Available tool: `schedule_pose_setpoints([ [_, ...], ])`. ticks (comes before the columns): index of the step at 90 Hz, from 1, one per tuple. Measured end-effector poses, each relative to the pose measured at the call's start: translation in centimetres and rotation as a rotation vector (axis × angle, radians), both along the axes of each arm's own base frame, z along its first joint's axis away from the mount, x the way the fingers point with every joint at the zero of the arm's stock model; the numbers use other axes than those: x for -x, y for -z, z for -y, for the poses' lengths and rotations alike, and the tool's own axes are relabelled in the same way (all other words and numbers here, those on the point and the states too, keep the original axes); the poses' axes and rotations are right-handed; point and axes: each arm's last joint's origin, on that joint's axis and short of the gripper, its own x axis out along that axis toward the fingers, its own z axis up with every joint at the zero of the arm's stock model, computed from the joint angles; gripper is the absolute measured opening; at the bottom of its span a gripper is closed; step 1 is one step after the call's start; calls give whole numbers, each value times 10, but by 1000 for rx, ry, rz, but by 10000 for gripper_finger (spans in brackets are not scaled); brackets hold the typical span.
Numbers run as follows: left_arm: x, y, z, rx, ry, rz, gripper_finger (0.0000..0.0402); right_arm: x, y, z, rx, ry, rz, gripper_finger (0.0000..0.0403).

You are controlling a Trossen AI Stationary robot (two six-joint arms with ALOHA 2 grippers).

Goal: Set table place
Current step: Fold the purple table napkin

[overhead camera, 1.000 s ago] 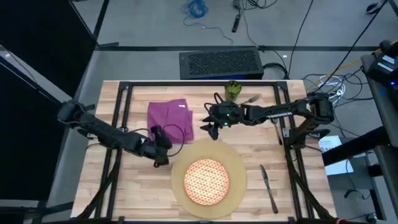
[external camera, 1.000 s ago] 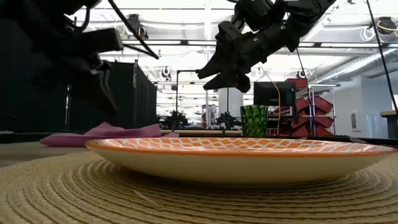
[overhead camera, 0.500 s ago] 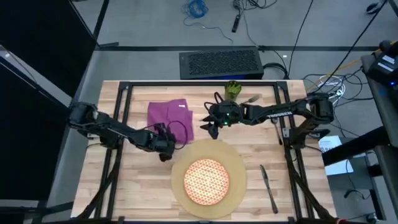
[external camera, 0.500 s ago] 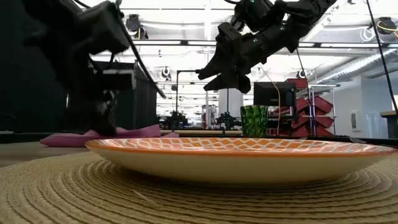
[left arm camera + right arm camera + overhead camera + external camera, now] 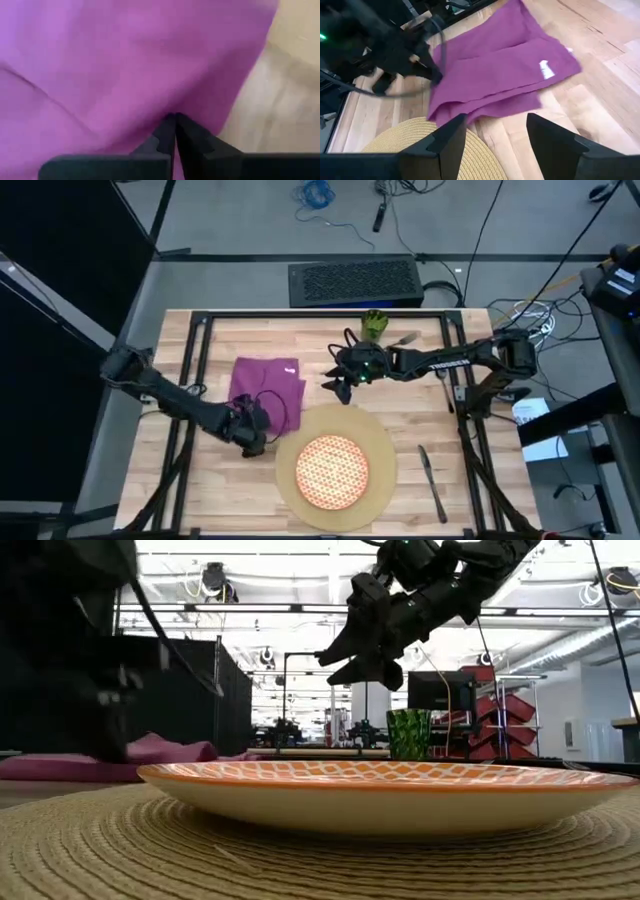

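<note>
Dragging the purple napkin (image 5: 266,386) by its near corner is your left tool (image 5: 250,428), whose fingers are pinched flat together on the cloth in the left wrist view. The napkin lies on the worktop (image 5: 220,480) left of the tan mat (image 5: 385,442), its near edge just beside the mat's rim, and the orange-and-white plate (image 5: 334,469) sits centred on the mat.

Your right tool (image 5: 338,385) hovers above the worktop just behind the mat, fingers spread wide and holding nothing. The green cup (image 5: 374,326) and the fork (image 5: 403,339) wait at the far edge, well apart from the mat, and the knife (image 5: 432,483) lies to the right of the mat.

Watch these risks, as I judge them:
- You hold only a thin corner, so a quick pull could slip the cloth out of the pinch.
- Cloth dragged over wood tends to bunch or fold over itself, so the napkin could end up crumpled instead of flat.
- Pull toward the mat and the trailing edge may ride onto its rim or nudge it, shifting the plate too.
- Your two tools are near each other over the mat's far-left side, so moving both at once invites a knock.
</note>
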Motion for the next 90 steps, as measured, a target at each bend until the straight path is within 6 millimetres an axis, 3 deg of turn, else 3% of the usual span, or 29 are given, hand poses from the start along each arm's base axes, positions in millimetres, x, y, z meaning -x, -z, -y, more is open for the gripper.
schedule_pose_setpoints([
  [6,3,-23,-2,16,-61,128,0,0,0,0,-4,2,0,196],
  [19,27,-52,-15,159,-308,298,0,0,0,0,-5,1,-3,196],
  [32,59,-55,-24,345,-550,306,0,2,3,0,8,-8,-32,196],
  [46,79,-62,-35,333,-699,369,8,3,5,1,24,-21,-62,196],
  [57,90,-59,-49,257,-828,336,34,3,5,0,12,-45,-57,196],
  [75,82,-46,-67,286,-957,307,76,3,5,-1,0,-66,-53,196],
  [90,82,-5,-77,454,-1028,223,79,3,5,-2,-12,-88,-50,196],
])
